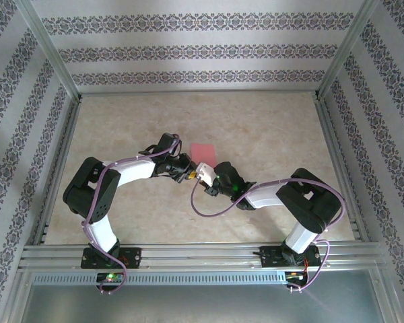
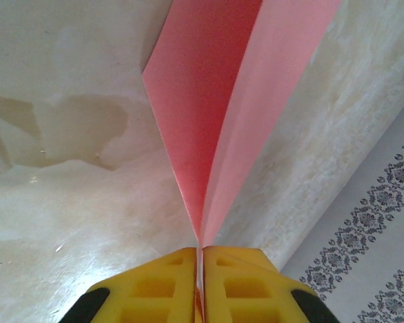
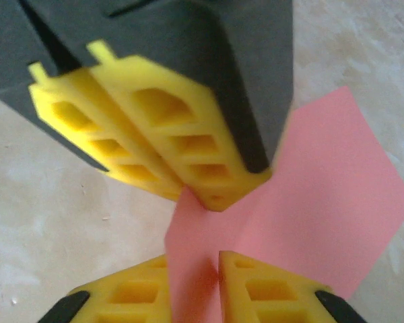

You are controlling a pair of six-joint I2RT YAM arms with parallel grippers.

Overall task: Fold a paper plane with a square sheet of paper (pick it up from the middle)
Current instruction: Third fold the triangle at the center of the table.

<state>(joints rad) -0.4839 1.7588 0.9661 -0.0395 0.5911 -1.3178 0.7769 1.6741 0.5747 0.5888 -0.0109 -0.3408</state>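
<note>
The square sheet of paper (image 1: pixel 202 149) is pink-red and bent into a V along a centre crease (image 2: pixel 209 101). My left gripper (image 2: pixel 200 252) is shut on the crease's near end, and the two flaps spread away above the table. In the top view my left gripper (image 1: pixel 188 173) and right gripper (image 1: pixel 202 177) meet tip to tip at mid-table. In the right wrist view, the left gripper's yellow fingers (image 3: pixel 188 155) pinch the paper (image 3: pixel 323 202) from above. My right gripper (image 3: pixel 194 259) stands below them, a narrow gap between its fingers, with the paper's fold in that gap.
The beige marbled tabletop (image 1: pixel 269 128) is ringed by an aluminium frame (image 1: pixel 195 252) and patterned walls (image 1: pixel 202 50). Purple cables (image 1: pixel 209 212) loop between the arms near the grippers.
</note>
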